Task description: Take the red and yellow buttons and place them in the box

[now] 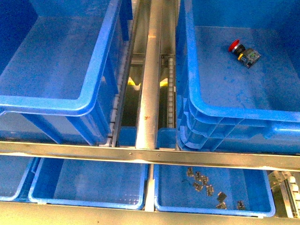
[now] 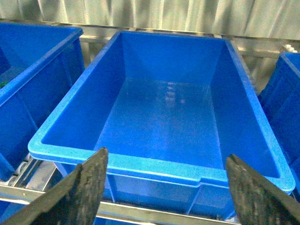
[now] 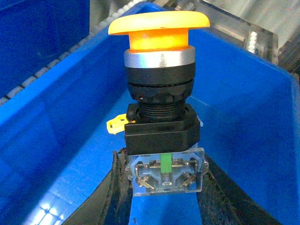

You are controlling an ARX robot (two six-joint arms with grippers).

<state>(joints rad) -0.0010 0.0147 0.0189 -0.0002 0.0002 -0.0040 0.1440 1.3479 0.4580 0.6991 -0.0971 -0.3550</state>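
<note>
A yellow button (image 3: 159, 61) with a wide mushroom cap, black body and clear terminal block stands upright in my right gripper (image 3: 163, 164), which is shut on the terminal block. Behind it is the inside of a blue crate (image 3: 243, 122); which crate it is I cannot tell. In the front view a red button (image 1: 243, 51) lies on its side on the floor of the box (image 1: 197, 101), the deep blue crate with the doubled rim on the right. My left gripper (image 2: 166, 154) is open with nothing between its fingers, facing an empty blue crate (image 2: 154, 164). Neither arm shows in the front view.
A single-rimmed large blue crate (image 1: 93, 101) stands at the left, separated from the box by a metal rail (image 1: 149, 84). A metal crossbar (image 1: 150, 154) runs across the front. Below it are shallow blue trays (image 1: 89, 199), the right one (image 1: 262, 208) holding several small metal parts (image 1: 206, 185).
</note>
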